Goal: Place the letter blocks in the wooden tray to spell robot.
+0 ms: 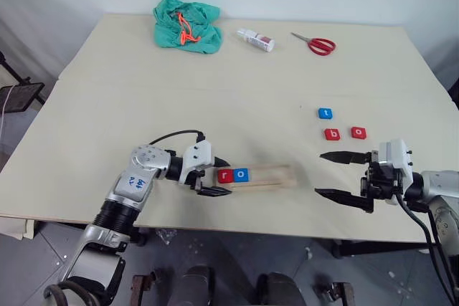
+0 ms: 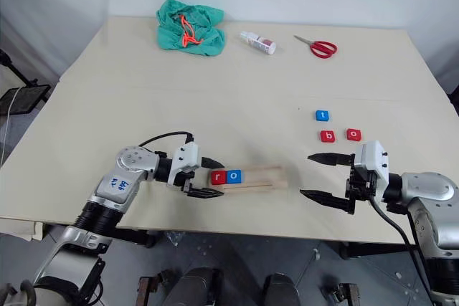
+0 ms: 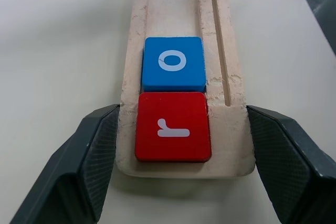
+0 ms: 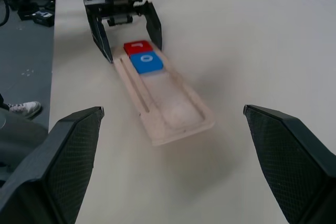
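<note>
The wooden tray (image 1: 276, 175) lies near the table's front edge. A red "r" block (image 1: 226, 175) and a blue "o" block (image 1: 242, 174) sit side by side at its left end. My left gripper (image 1: 228, 178) is closed on that end, its fingers (image 3: 100, 145) gripping the tray's edges. To the right of the tray my right gripper (image 1: 319, 173) hangs open and holds nothing. Beyond it on the table lie a blue "t" block (image 1: 325, 113), a red "b" block (image 1: 331, 134) and a red "o" block (image 1: 358, 132).
At the back of the table are a green cloth (image 1: 186, 23) with an orange cord, a small white bottle (image 1: 256, 39) and red-handled scissors (image 1: 315, 44). The table's front edge (image 1: 237, 228) runs just below the tray.
</note>
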Robot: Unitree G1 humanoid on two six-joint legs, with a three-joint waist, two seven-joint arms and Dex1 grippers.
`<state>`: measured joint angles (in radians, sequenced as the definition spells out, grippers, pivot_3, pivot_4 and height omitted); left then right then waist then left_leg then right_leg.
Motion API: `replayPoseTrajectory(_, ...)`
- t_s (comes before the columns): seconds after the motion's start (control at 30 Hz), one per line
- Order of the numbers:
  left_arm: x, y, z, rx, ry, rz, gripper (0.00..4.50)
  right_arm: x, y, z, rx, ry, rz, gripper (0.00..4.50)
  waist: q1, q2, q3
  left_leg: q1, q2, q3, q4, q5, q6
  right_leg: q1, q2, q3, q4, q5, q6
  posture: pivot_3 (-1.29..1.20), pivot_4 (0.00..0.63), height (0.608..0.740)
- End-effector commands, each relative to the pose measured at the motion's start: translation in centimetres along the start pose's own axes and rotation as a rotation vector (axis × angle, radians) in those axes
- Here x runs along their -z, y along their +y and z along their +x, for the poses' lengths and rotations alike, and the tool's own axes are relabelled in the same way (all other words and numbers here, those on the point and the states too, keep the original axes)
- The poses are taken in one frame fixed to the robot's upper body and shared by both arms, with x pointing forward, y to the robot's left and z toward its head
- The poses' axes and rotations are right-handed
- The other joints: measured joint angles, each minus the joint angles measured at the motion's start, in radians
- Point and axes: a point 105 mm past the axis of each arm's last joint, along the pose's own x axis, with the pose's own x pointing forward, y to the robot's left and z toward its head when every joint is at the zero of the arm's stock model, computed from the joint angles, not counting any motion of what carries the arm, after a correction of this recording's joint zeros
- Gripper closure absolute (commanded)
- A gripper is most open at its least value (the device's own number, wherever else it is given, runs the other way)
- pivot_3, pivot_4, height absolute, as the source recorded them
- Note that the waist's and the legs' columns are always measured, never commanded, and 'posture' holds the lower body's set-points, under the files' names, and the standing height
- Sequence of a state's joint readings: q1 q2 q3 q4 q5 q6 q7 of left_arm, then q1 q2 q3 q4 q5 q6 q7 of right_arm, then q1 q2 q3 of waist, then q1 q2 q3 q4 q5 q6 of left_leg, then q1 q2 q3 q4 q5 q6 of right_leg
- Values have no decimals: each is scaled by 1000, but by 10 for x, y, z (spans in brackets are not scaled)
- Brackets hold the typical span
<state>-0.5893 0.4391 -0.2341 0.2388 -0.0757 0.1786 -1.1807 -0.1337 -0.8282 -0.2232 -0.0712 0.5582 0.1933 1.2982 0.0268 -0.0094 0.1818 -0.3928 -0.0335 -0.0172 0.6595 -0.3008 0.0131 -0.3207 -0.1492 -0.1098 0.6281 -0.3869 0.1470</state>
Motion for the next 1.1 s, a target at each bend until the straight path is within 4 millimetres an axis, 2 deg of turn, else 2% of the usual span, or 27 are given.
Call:
replayPoseTrajectory(0.03, -19, 3, 9, 2, -20, 64, 1103, -10, -4, -6, 35, -16, -59, 0, -1, 0, 0, 0, 0, 0, 0, 0, 0, 0, 0, 0, 0, 0, 0, 0, 150, 740)
replayPoseTrajectory(0.3, -27, -1, 29, 52, -9, 85, 1103, -12, -5, -5, 52, -21, -69, 0, 0, 0, 0, 0, 0, 0, 0, 0, 0, 0, 0, 0, 0, 0, 0, 0, 150, 740)
replayPoseTrajectory(0.6, -21, -12, 33, 72, 56, 86, 1103, -11, -6, -7, 77, -18, -73, 0, 0, 0, 0, 0, 0, 0, 0, 0, 0, 0, 0, 0, -1, 0, 0, 0, 150, 740)
replayPoseTrajectory(0.9, -24, -9, 36, 45, 68, 82, 1103, -13, -8, -5, 78, -19, -77, 0, 0, 0, 0, 0, 0, 0, 0, 0, 0, 0, 0, 0, -1, 0, 0, 0, 150, 740)
replayPoseTrajectory(1.0, -24, -8, 33, 39, 68, 69, 148, -14, -10, -5, 77, -17, -81, 0, 0, 0, 0, 0, 0, 0, 0, 0, 0, 0, 0, 0, -1, 0, 0, 0, 150, 740)
replayPoseTrajectory(1.1, -25, -3, 26, 12, 71, 68, 30, -16, -13, -5, 79, -17, -85, 0, 0, 0, 0, 0, 0, 0, 0, 0, 0, 0, 0, 0, -1, 0, 0, 0, 150, 740)
